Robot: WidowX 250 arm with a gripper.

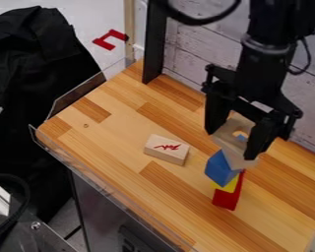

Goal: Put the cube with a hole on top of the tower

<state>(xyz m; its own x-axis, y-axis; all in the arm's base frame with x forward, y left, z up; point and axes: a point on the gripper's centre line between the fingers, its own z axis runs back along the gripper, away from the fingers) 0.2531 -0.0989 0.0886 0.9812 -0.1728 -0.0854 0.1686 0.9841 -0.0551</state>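
while the end effector stands part-open, cube with a hole clamped between its fingers

Behind the jaws we see a wall of pale boards; below them, a wooden table in light and darker strips, with a clear rim; well left of them in the view, pale floor and black cloth.

We've a gap btwn red-marked wood block & block tower, more room over tabletop at view's left; plank wall blocks us behind.
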